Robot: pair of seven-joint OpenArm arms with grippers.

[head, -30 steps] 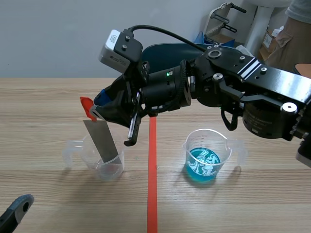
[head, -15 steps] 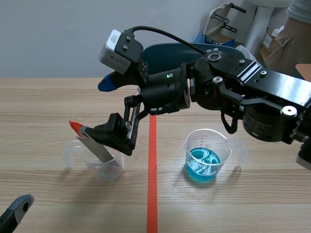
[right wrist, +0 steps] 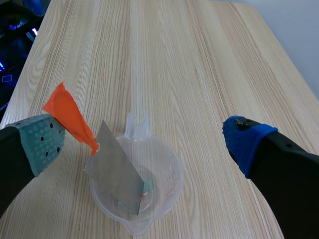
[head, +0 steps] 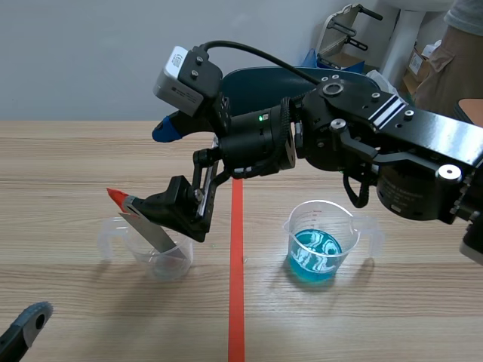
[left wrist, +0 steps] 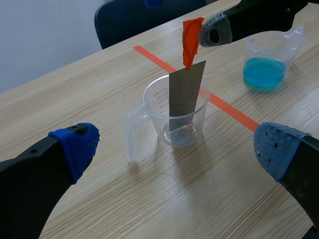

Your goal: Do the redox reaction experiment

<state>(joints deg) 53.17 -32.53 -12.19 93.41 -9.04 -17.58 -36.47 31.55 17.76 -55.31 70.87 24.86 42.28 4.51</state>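
Metal strip (head: 151,232) (left wrist: 185,94) (right wrist: 117,169) stands tilted in the empty clear cup (head: 170,268) (left wrist: 154,117) (right wrist: 169,189), foot on the cup bottom. In the scene view its top leans out past the rim toward 10 o'clock. An orange tag (head: 115,197) (left wrist: 190,40) (right wrist: 70,117) is on the strip's top end. The right gripper (head: 160,170) (right wrist: 142,144) is spread wide over the cup and grips nothing. Its grey-green pad (right wrist: 42,142) (left wrist: 215,31) sits right at the tag and looks to touch it, though I can't tell for sure. The blue pad (head: 162,132) (right wrist: 244,142) is well apart, at 12 o'clock above the cup in the scene view. The right arm comes in from 3 o'clock and reaches past the red tape line (head: 236,302) (left wrist: 224,104). The blue-liquid cup (head: 332,215) (left wrist: 271,55) is at 3 o'clock of the empty cup, across the tape line, upright, untouched. The left gripper (left wrist: 175,149) is also spread apart, with nothing between its blue pads, and the empty cup lies ahead of it. In the scene view only one of its fingers (head: 30,320) shows, low at 7 o'clock of the empty cup. Both cups stand on the wooden table (head: 377,324).
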